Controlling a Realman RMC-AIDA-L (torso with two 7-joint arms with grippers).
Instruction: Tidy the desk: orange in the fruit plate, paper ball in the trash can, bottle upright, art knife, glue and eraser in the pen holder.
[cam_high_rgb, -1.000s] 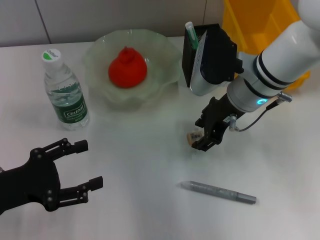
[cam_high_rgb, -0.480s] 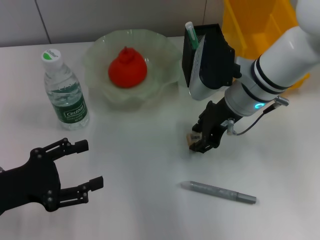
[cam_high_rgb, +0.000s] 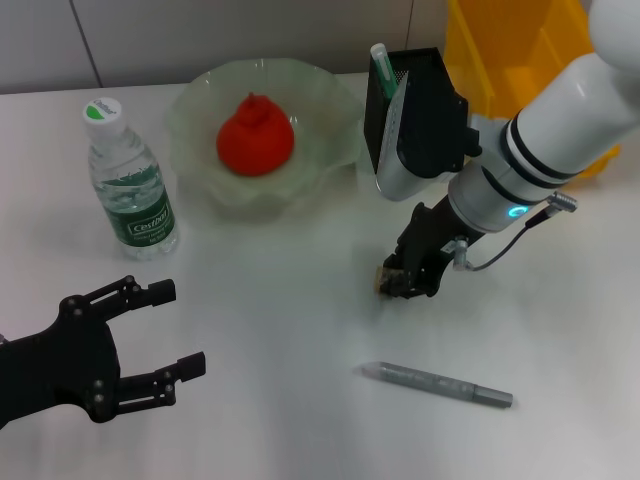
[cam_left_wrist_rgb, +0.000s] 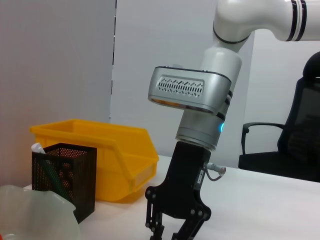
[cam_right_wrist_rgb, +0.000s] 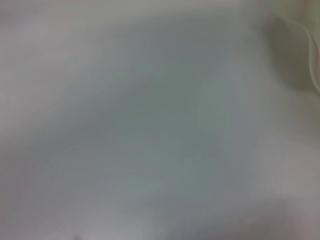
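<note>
My right gripper (cam_high_rgb: 405, 283) is down at the table, closing, its fingers straddling the small tan eraser (cam_high_rgb: 388, 270); the left wrist view shows this gripper (cam_left_wrist_rgb: 172, 235) from the side. The grey art knife (cam_high_rgb: 437, 384) lies flat on the table nearer me. A black mesh pen holder (cam_high_rgb: 425, 75) holds the green, white-capped glue (cam_high_rgb: 381, 65). The orange (cam_high_rgb: 256, 136) rests in the pale green fruit plate (cam_high_rgb: 330, 150). The bottle (cam_high_rgb: 127, 182) stands upright at the left. My left gripper (cam_high_rgb: 170, 328) hovers open and parked at the near left. No paper ball is in view.
A yellow bin (cam_high_rgb: 510, 40) stands behind the pen holder at the back right, also seen as the yellow bin (cam_left_wrist_rgb: 115, 150) in the left wrist view. The right arm's white body crosses in front of the holder. The right wrist view shows only blurred table and a pale curved edge at the upper right.
The right gripper has shifted slightly toward the eraser, now hiding most of it. The left arm and other objects have not moved.
</note>
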